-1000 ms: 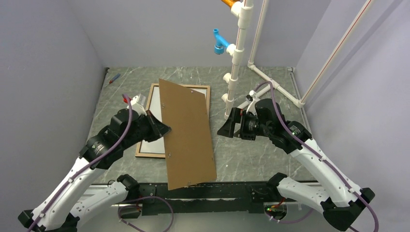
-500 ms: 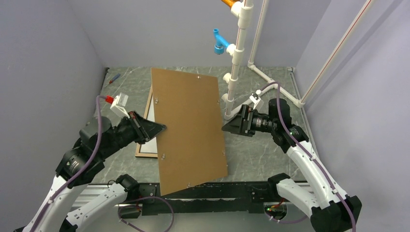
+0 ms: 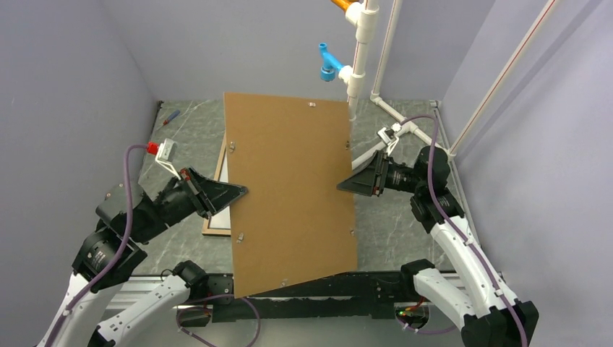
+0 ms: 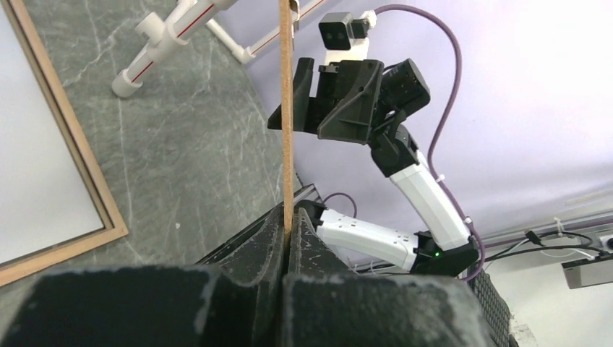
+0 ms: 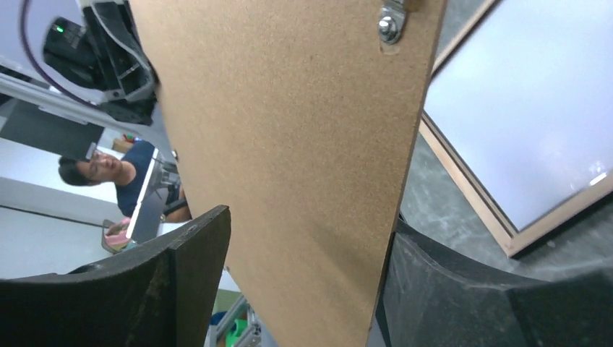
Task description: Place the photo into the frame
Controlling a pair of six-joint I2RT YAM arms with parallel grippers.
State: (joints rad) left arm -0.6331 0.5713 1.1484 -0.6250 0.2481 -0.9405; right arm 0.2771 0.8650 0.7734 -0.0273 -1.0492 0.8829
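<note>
My left gripper (image 3: 242, 191) is shut on the left edge of the plain brown backing board (image 3: 289, 188) and holds it raised above the table. In the left wrist view the board (image 4: 286, 108) shows edge-on, pinched between my fingers (image 4: 288, 217). My right gripper (image 3: 343, 186) is open, with the board's right edge (image 5: 303, 144) between its spread fingers (image 5: 303, 289). The frame (image 3: 217, 231) lies flat under the board, light wood face up (image 4: 81, 148) (image 5: 470, 188). A plain white sheet (image 5: 528, 108) fills it; I cannot tell whether this is the photo's reverse.
A white pipe stand (image 3: 354, 79) with blue and orange fittings rises at the back right. Its floor pipe (image 3: 416, 130) runs behind my right gripper. A blue-handled tool (image 3: 170, 116) lies at the back left. Grey walls close in both sides.
The board has been lifted higher and swung to the right, so it faces the top camera more fully. Both arms rose. The right gripper came up to the board's right edge.
</note>
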